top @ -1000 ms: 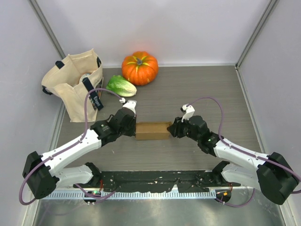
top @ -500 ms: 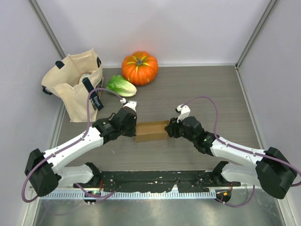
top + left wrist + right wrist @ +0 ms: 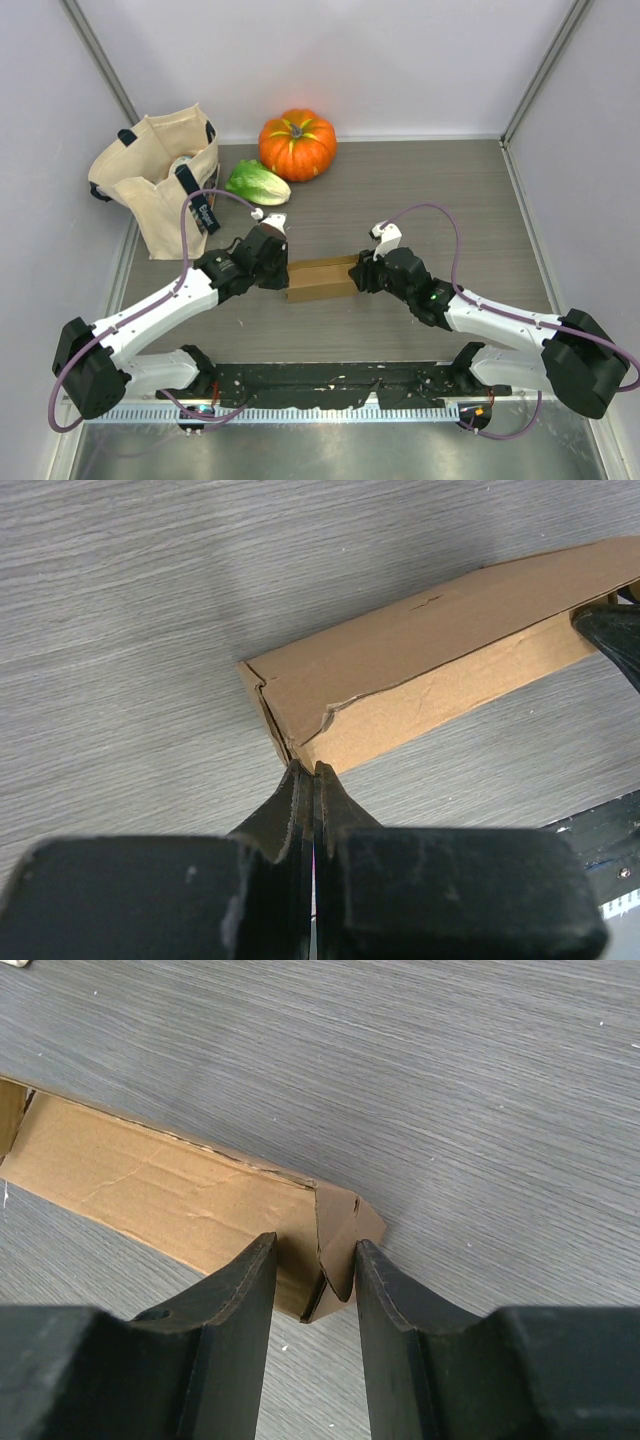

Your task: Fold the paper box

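On the grey wood-grain table [image 3: 440,190], mid-fold at centre: left gripper [image 3: 307,770] closed tight, tips touching the paper box [image 3: 322,279] at its left corner; right gripper [image 3: 315,1248] parted astride the loose right end flap, likely needing tucking inward next.

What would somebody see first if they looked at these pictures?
Probably the small brown paper box in the middle, with the left gripper shut at one corner and the right gripper open around the flap at its other end. Then the bright orange pumpkin at the back, beside a green lettuce and a canvas tote bag.
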### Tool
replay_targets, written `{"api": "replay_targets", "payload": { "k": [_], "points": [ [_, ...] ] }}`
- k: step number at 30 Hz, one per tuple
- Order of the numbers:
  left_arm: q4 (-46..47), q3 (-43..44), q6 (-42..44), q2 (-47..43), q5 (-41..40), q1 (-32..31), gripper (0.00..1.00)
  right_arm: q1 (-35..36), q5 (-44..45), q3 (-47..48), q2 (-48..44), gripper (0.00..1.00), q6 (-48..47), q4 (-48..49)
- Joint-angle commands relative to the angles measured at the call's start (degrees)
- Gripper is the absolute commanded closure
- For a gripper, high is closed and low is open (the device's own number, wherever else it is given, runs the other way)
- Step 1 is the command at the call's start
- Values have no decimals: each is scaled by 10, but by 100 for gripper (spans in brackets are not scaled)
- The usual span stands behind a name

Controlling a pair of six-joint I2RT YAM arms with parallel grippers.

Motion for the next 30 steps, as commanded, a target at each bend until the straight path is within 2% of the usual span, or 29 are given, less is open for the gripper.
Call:
{"api": "replay_targets", "payload": {
  "k": [1, 11, 16, 18, 22, 26, 30],
  "points": [
    [-4, 12, 7, -12, 5, -2, 100, 6, 8, 5, 7, 58, -7, -30],
    [-40, -5, 19, -12, -18, -1, 100, 6, 14, 16, -2, 58, -3, -47],
    [-25, -12, 18, -4, -8, -2, 100, 6, 12, 33, -7, 56, 5, -66],
    [-27, -11, 19, 2, -9, -2, 100, 6, 15, 50, -22, 50, 6, -112],
    [-26, -11, 20, -6, -9, -1, 100, 6, 51, 88, -46, 48, -23, -208],
    [-25, -7, 24, -10, -7, -2, 100, 6, 56, 82, -52, 51, -48, -208],
    [-29, -4, 25, -8, -1, -2, 100, 6, 37, 68, -52, 58, -62, -160]
  ]
}}
